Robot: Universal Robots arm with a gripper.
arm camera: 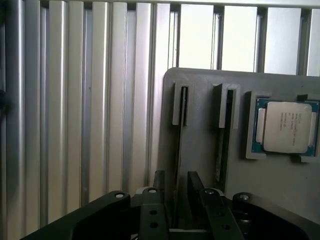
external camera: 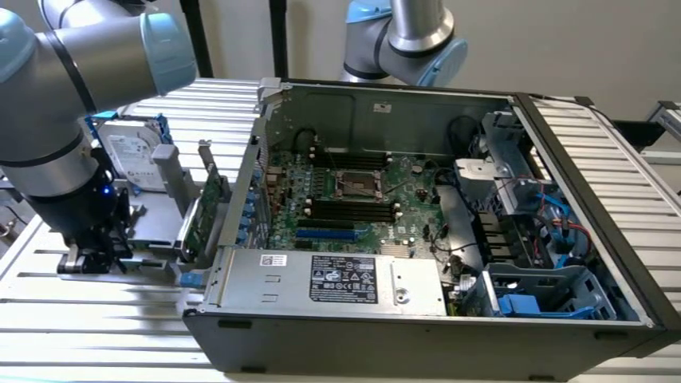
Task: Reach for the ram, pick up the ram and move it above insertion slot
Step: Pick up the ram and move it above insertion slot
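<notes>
The end effector (arm camera: 176, 184), fingers (arm camera: 196, 186) apart, straddles the ram (arm camera: 178, 140) standing on edge in its grey holder (arm camera: 200, 130); centring before closing should keep the grasp square.

Ram (arm camera: 179, 145) — thin, dark, edge-on, vert. in grey holder (arm camera: 201, 125) slot

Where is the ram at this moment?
The ram stands on edge in a slot of the grey holder, directly ahead of the end effector, outside the computer case on the exterior view's left.
</notes>
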